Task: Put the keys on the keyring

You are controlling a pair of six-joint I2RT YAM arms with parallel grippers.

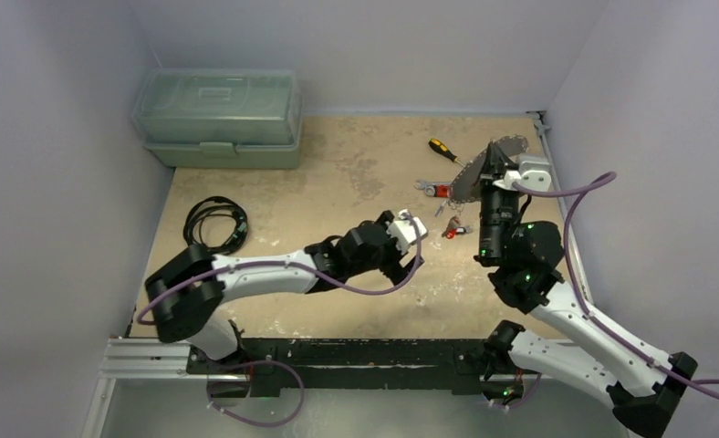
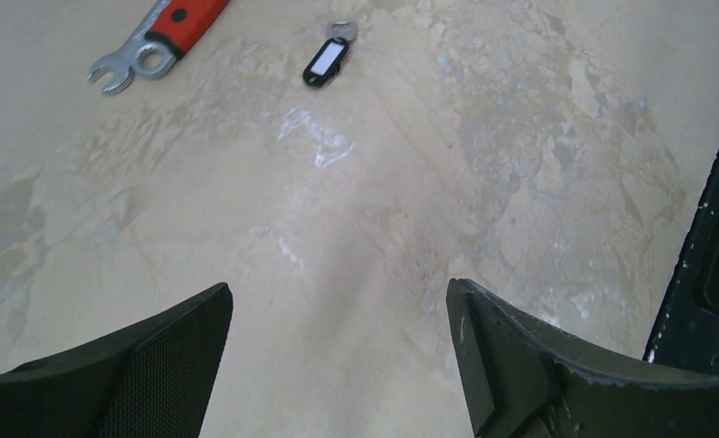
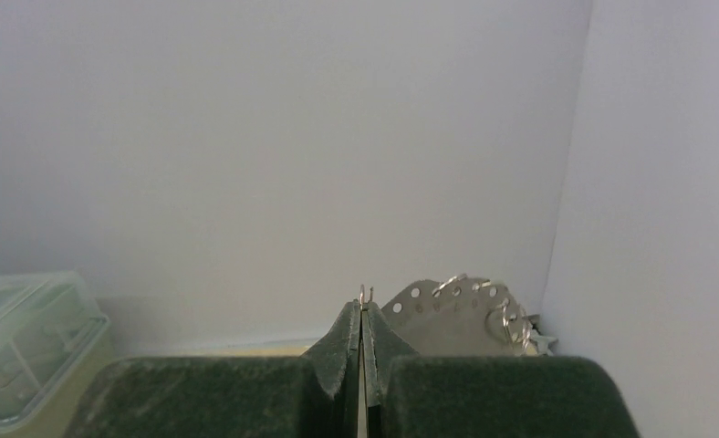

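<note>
Left wrist view: your left gripper (image 2: 338, 306) stands wide over the beige worktop (image 2: 383, 182), the black-tagged silver key (image 2: 326, 59) well ahead. Your right gripper (image 3: 363, 315) is clamped on the toothed silver keyring (image 3: 447, 319), raised near the worktop's far right corner.

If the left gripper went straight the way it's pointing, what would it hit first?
Most likely the bare table, well short of the black-tagged key. The open left gripper tilts down at it, though depth is hard to judge.

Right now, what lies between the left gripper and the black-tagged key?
Only bare, stained tabletop, seen in the left wrist view, between the left gripper and the black-tagged key; the wrench sits aside.
</note>
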